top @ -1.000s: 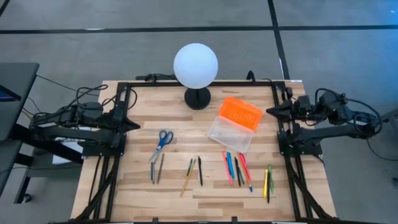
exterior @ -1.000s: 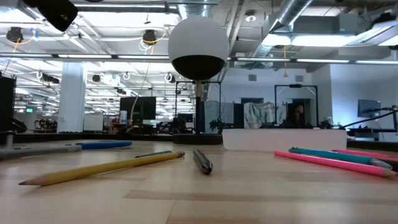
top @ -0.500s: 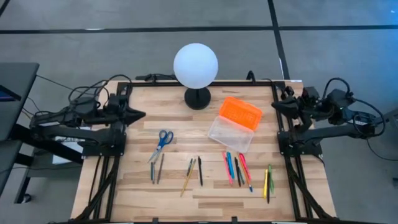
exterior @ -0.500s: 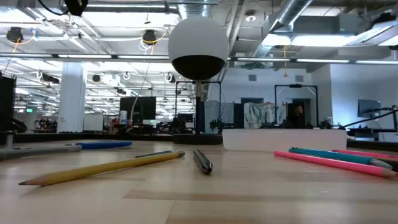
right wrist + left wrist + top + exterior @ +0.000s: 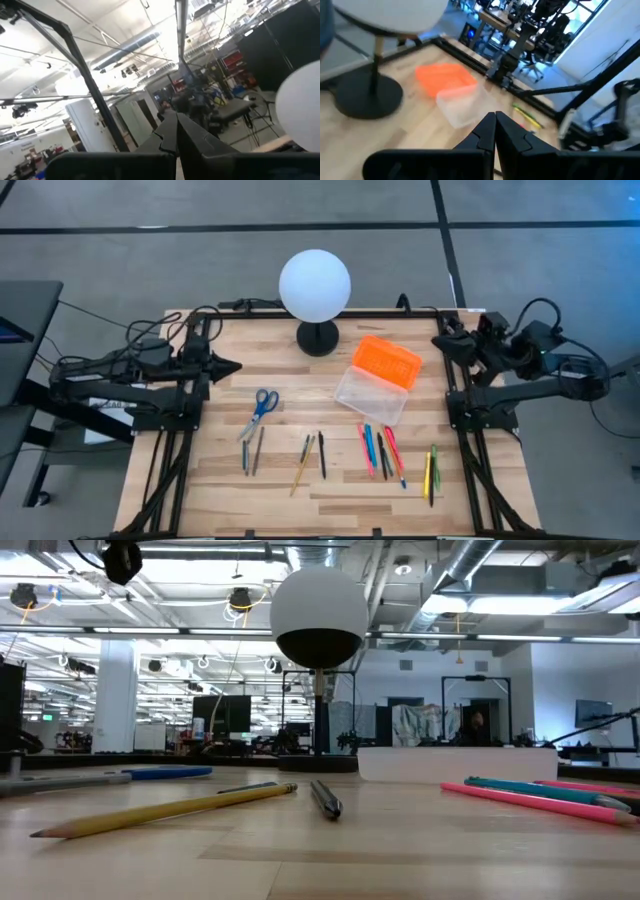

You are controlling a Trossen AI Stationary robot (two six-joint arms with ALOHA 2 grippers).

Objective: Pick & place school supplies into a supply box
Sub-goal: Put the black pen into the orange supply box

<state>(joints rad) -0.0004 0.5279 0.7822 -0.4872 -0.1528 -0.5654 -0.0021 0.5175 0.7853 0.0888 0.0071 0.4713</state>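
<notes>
Since a second ago, both arms raised from their side rails and the left swung toward the table's middle: left gripper now over the left edge, fingers pressed together and holding nothing; right gripper over the right edge near the far corner, fingers likewise pressed together and holding nothing.

Standing at the far middle, a white globe lamp on a black base, just left of the supply box. Box lying open right of centre, orange lid tilted back behind the clear tray, nothing visible inside.

Nearer the front, one pair of blue-handled scissors with two pens just below it; toward the middle, a yellow pencil between a dark pen and a black pen; five or so pink, blue and dark markers in front of the box; a yellow and green pair farthest right. All apart from both grippers, with nothing standing between supplies and box.
</notes>
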